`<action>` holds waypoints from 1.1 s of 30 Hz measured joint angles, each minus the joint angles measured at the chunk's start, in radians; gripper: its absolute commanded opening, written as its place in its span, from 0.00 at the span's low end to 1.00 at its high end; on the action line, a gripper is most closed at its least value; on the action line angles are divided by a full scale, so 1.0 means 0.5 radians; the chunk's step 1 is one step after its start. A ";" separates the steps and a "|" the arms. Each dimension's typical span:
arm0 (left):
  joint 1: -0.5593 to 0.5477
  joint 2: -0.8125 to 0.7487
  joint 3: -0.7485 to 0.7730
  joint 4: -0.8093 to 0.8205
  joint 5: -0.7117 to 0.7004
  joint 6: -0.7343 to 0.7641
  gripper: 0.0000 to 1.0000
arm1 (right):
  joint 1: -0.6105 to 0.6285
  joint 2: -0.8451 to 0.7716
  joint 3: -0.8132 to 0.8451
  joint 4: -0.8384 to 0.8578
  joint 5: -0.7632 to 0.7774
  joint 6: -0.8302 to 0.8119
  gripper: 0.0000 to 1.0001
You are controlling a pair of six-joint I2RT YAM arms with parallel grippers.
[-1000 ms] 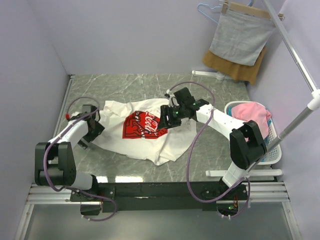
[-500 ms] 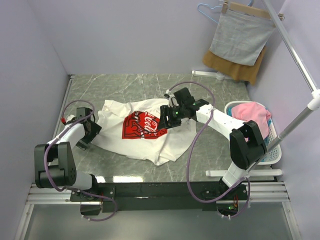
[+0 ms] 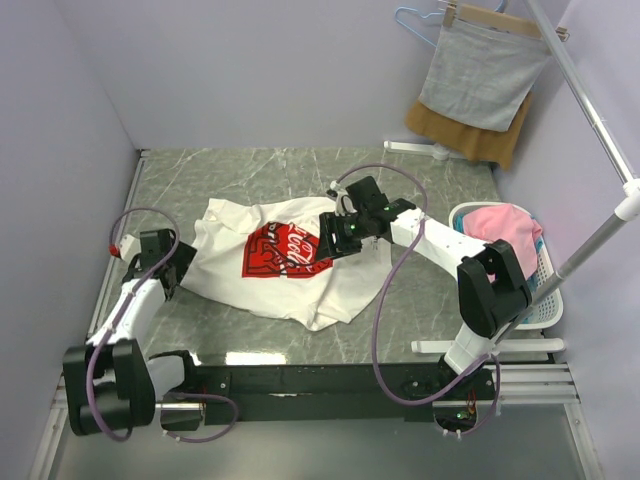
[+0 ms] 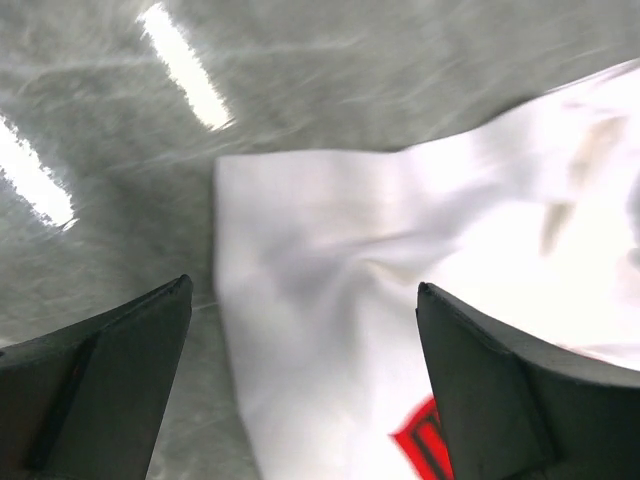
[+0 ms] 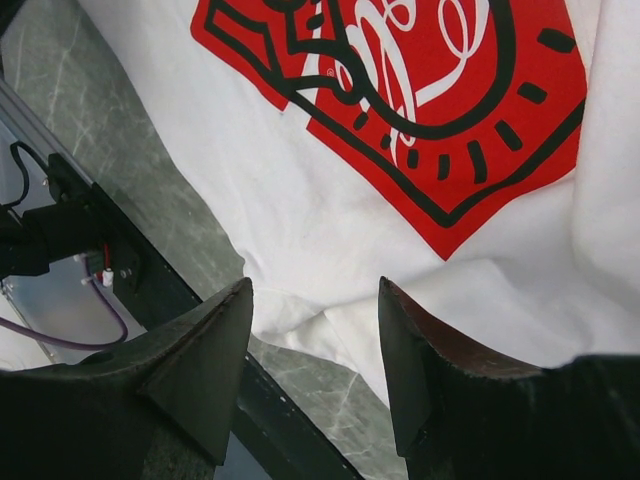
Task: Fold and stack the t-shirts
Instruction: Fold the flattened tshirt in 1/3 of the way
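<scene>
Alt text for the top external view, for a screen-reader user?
A white t-shirt with a red chest print lies rumpled, print up, on a grey marbled table. The left gripper is at the shirt's left edge, the right gripper over the print's right side. A basket holding pink cloth stands at far right.

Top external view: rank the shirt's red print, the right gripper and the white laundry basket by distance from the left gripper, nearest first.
1. The red print, on the t-shirt, just to the right of the left gripper.
2. The right gripper, at the print's right edge.
3. The laundry basket, far right side.
</scene>
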 measured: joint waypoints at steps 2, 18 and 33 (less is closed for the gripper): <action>0.002 -0.094 -0.006 0.040 -0.008 -0.015 0.99 | 0.002 0.005 0.000 -0.002 0.001 0.000 0.60; 0.034 0.127 -0.061 0.089 -0.049 -0.194 0.76 | 0.006 0.020 0.000 -0.038 0.026 -0.016 0.60; 0.106 0.369 -0.064 0.399 -0.004 -0.185 0.01 | 0.008 0.018 -0.029 -0.041 0.060 -0.021 0.58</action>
